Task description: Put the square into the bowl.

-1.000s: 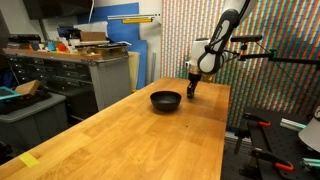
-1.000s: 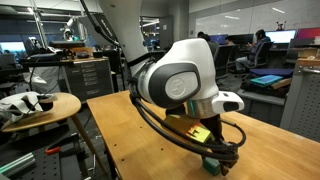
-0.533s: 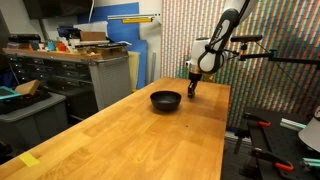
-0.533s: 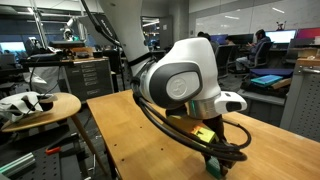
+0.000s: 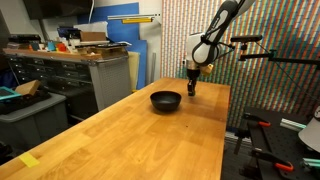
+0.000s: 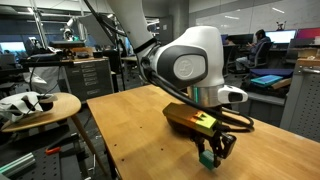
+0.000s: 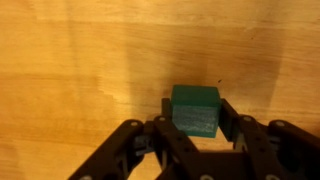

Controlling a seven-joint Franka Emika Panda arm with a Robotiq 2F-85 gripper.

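Observation:
The square (image 7: pixel 195 109) is a small dark green block held between my two black fingers in the wrist view, over the wooden table. My gripper (image 7: pixel 195 112) is shut on it. In an exterior view the gripper (image 6: pixel 211 157) points down with the green block (image 6: pixel 207 158) at its tips, close above the table top. The black bowl (image 5: pixel 166 100) sits on the table at the far end, and my gripper (image 5: pixel 190 90) hangs just to the right of it. The bowl is out of view in the wrist view.
The long wooden table (image 5: pixel 130 135) runs toward the camera. A grey workbench with drawers (image 5: pixel 70 70) stands to its left. A round side table (image 6: pixel 40 105) with a white object stands beside the table. Its right edge (image 5: pixel 228 110) is far from my gripper.
The arm's upper links have risen and straightened. The wrist has lifted a little with the green block still in the fingers. The bowl has not moved.

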